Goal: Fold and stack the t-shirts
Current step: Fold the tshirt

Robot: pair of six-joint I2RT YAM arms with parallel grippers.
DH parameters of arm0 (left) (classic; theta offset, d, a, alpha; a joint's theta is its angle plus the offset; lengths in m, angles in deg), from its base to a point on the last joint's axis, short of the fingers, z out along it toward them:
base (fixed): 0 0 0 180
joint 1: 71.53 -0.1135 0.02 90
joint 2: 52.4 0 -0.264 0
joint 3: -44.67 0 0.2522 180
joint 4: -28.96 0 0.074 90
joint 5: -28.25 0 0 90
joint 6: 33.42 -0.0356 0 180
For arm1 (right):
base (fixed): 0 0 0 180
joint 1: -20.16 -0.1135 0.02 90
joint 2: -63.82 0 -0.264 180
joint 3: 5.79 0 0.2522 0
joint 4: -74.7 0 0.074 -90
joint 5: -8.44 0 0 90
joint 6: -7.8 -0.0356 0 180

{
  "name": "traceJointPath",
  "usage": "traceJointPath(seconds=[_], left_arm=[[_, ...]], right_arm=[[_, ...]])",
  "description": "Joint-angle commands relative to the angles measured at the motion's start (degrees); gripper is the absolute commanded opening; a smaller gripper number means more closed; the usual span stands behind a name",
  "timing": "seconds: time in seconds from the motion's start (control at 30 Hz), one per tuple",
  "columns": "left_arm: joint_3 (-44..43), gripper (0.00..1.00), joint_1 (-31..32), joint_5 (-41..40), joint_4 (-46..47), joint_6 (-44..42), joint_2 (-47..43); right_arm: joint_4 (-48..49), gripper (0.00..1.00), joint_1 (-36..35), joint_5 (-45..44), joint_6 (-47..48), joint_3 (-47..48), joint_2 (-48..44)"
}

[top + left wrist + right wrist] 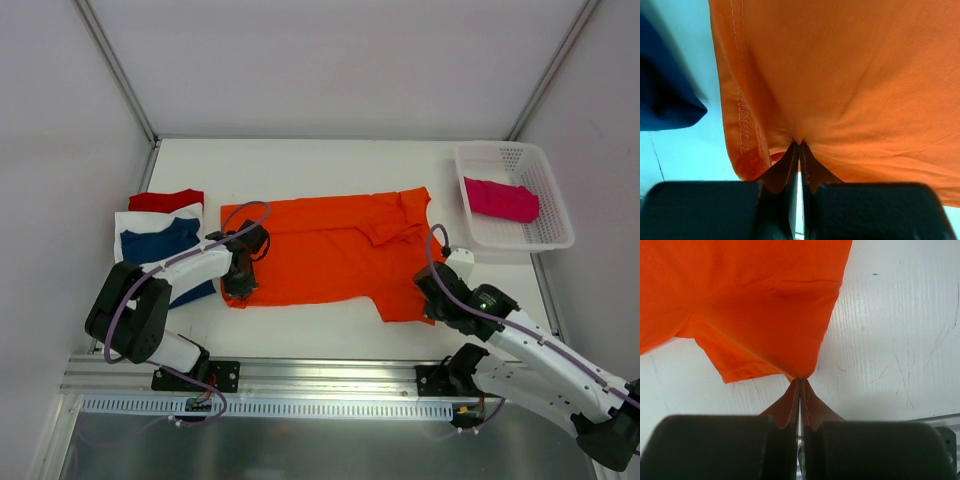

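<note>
Left gripper is pinched shut on the near left corner of the orange t-shirt; right gripper is clamped on what looks like a sleeve corner. The shirt lies spread across the table, just beside a red shirt, white shirt and navy shirt stacked at left. A pink shirt sits in the basket.

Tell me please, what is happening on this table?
Two robot arms are working on the orange t-shirt, which is spread on the table. The left gripper is shut on its hem edge, and the right gripper on its near sleeve corner. A stack of folded shirts lies at the left; a magenta shirt sits in the basket.
</note>
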Motion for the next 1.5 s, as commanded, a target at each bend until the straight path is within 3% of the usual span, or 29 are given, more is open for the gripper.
traceJointPath(seconds=[0.0,0.43,0.67,1.0,1.27,1.47], left_arm=[[2.7,0.0,-0.8,-1.5,0.8,0.3,3.4],[-3.9,0.0,-0.8,-1.5,-2.0,-2.8,-3.5],[-11.7,0.0,-0.8,-4.3,-5.5,-5.7,0.8],[-15.0,0.0,-1.3,-5.8,-6.4,-8.3,6.6],[-21.9,0.0,-4.2,-3.8,-6.5,-11.9,13.0],[-29.1,0.0,-7.0,-1.0,-7.6,-15.1,19.0]], right_arm=[[1.4,0.01,-0.3,-1.7,0.1,0.6,1.6],[3.6,0.0,-0.2,-5.5,5.3,10.2,12.3],[4.1,0.01,0.0,-7.7,6.5,13.1,16.7],[5.8,0.0,1.4,-8.5,8.0,14.4,20.7],[12.8,0.01,10.7,-5.9,14.8,17.2,26.4],[17.9,0.01,18.6,-3.3,20.3,23.7,35.7]])
